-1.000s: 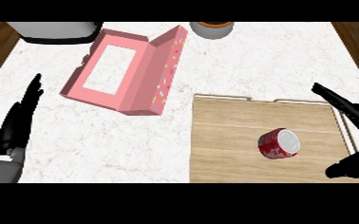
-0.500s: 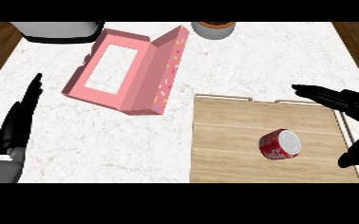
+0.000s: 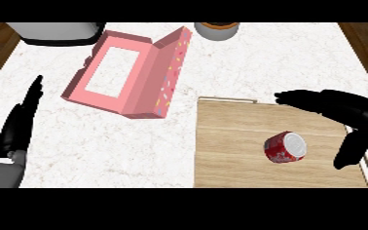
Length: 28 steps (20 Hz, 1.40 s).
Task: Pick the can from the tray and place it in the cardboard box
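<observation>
White marble counter (image 3: 251, 63) – can (image 3: 285, 147) stands on the wooden tray (image 3: 230, 151), right hand (image 3: 338, 106) splayed beside it; left hand (image 3: 20, 122) straight-fingered

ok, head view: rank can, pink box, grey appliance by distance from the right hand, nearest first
1. can, on the tray, beside the right hand.
2. pink box, open, centre-left.
3. grey appliance, top-left corner.

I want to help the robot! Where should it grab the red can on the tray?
Round its curved red middle, not the flat ends. The can stands upright on the tray, so the open right hand should probably come from the right.
</observation>
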### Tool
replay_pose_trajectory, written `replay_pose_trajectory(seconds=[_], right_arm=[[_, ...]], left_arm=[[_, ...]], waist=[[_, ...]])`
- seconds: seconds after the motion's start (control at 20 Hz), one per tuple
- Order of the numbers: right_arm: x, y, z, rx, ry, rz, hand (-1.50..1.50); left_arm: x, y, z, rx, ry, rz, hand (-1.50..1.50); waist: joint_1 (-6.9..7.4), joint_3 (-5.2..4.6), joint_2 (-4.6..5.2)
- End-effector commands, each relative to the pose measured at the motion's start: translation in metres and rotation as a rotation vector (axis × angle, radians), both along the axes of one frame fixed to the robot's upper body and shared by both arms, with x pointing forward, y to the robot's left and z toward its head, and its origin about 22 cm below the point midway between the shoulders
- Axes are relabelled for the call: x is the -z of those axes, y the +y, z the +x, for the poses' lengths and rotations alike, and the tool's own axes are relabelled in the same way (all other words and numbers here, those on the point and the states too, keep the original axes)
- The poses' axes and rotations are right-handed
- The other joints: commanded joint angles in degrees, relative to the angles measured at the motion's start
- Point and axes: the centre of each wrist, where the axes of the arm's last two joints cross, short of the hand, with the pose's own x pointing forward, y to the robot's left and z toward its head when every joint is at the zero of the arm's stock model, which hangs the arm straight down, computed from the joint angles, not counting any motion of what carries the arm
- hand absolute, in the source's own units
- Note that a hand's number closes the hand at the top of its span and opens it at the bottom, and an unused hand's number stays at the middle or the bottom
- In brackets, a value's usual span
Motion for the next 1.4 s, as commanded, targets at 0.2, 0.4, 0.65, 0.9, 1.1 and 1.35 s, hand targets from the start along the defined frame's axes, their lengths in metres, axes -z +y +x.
replay_pose_trajectory(seconds=[0.2, 0.4, 0.65, 0.9, 1.1, 1.35], right_arm=[[0.02, 0.018, 0.001, -0.01, -0.001, -0.045, -1.5], [0.001, 0.032, -0.007, -0.039, 0.003, -0.068, -1.5], [0.019, 0.027, -0.006, -0.037, 0.018, -0.001, -1.5], [0.006, 0.037, -0.021, -0.106, 0.037, 0.04, -1.5], [0.005, 0.042, -0.034, -0.117, 0.017, 0.048, -1.5], [0.004, 0.056, -0.046, -0.118, 0.04, -0.078, -1.5]], left_arm=[[-0.011, -0.018, -0.007, 0.012, 0.005, -0.002, 0.0], [-0.022, 0.0, -0.008, -0.024, -0.012, 0.012, 0.0], [0.012, 0.001, -0.002, -0.008, 0.005, 0.01, 0.0], [-0.005, 0.021, -0.002, -0.015, 0.002, -0.016, 0.0], [0.009, 0.018, 0.003, -0.012, 0.004, -0.004, 0.0], [-0.022, -0.004, 0.003, -0.001, 0.012, -0.008, 0.0]], waist=[[-0.04, 0.05, -0.04], [-0.24, 0.03, -0.1], [-0.38, 0.01, 0.03], [-0.53, 0.0, -0.02], [-0.63, 0.0, 0.0], [-0.32, 0.04, -0.12]])
